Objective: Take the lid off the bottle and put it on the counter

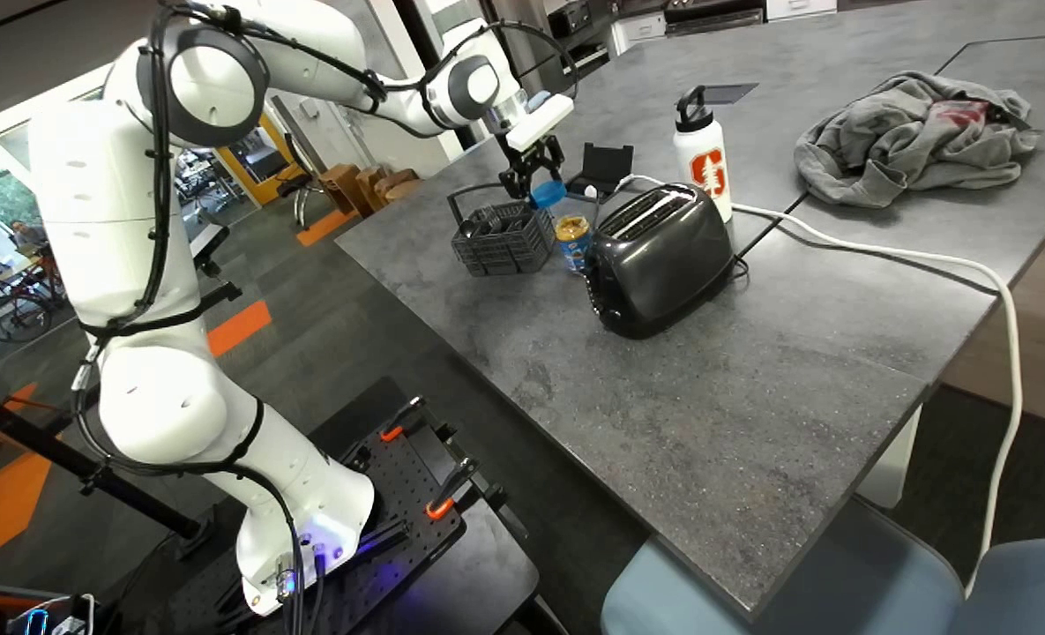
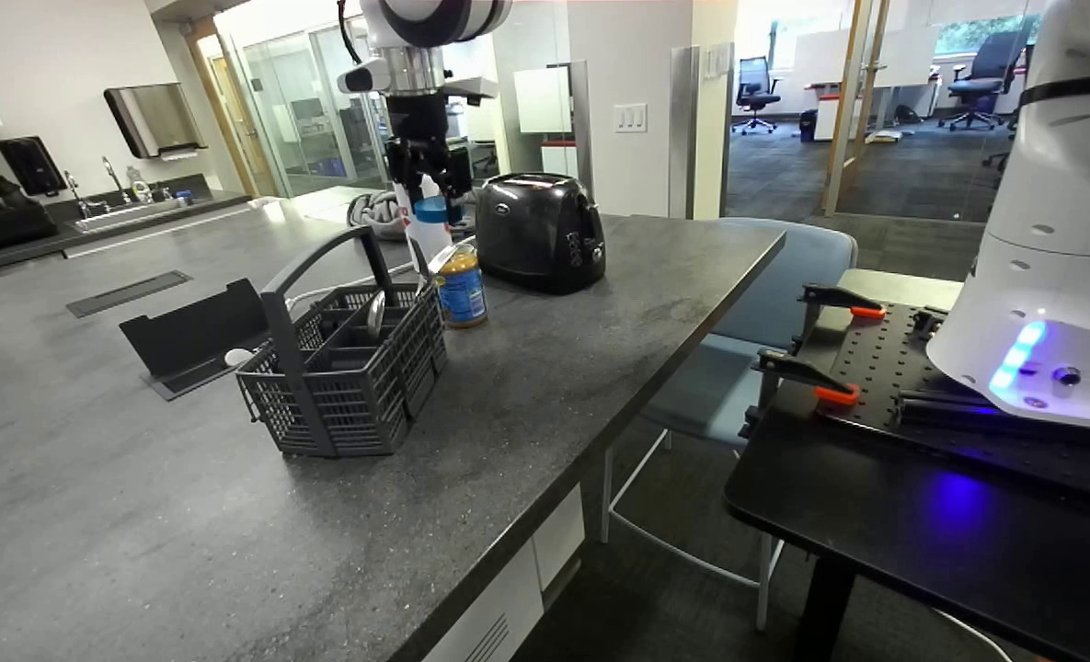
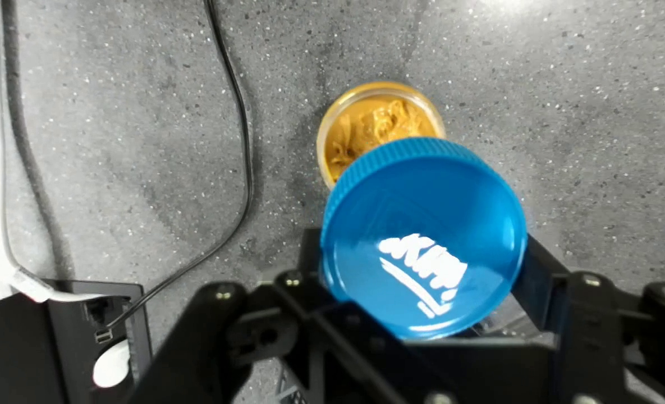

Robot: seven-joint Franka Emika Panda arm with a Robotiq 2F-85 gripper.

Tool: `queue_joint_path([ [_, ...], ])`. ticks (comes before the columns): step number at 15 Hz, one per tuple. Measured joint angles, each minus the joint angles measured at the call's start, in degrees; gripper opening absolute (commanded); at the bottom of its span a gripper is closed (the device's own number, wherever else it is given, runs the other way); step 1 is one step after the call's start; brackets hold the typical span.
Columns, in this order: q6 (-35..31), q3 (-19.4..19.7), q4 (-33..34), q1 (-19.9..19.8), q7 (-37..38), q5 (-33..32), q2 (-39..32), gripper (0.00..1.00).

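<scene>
My gripper (image 1: 535, 179) is shut on the bright-blue lid (image 1: 548, 194) and holds it in the air. The lid (image 3: 422, 235) fills the space between the black fingers (image 3: 425, 269) in the wrist view, its white-marked top facing the camera. The bottle (image 1: 573, 240) is a short jar with a blue label and orange-brown contents, standing upright on the dark-grey counter (image 1: 707, 423). Its mouth (image 3: 374, 123) is uncovered and partly hidden by the lid in the wrist view. The lid (image 2: 430, 210) is apart from and above the jar (image 2: 463, 294).
A black toaster (image 1: 663, 256) stands close beside the jar. A grey cutlery basket (image 2: 351, 368) with a raised handle stands on its other side. A raised outlet flap (image 2: 197, 331), a white bottle (image 1: 704, 163), a white cable (image 1: 910, 247) and a grey cloth (image 1: 910, 145) are nearby.
</scene>
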State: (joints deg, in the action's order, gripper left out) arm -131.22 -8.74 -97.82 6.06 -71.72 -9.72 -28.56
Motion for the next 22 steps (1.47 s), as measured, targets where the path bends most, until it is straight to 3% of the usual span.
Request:
queue_joint_path([
  [8, -0.7, 0.0, -22.9, 1.2, 5.5, -3.5, 20.7, 0.55],
  [10, -3.5, 0.5, -29.4, 1.0, 6.1, -4.3, 25.4, 0.55],
  [13, -13.1, 2.1, -40.0, 0.2, 7.3, -5.0, 31.3, 0.55],
  [17, -26.1, 6.3, -51.7, -1.4, 7.4, -3.8, 34.4, 0.55],
  [22, -29.7, 9.0, -55.3, -2.0, 7.3, -1.6, 31.7, 0.55],
])
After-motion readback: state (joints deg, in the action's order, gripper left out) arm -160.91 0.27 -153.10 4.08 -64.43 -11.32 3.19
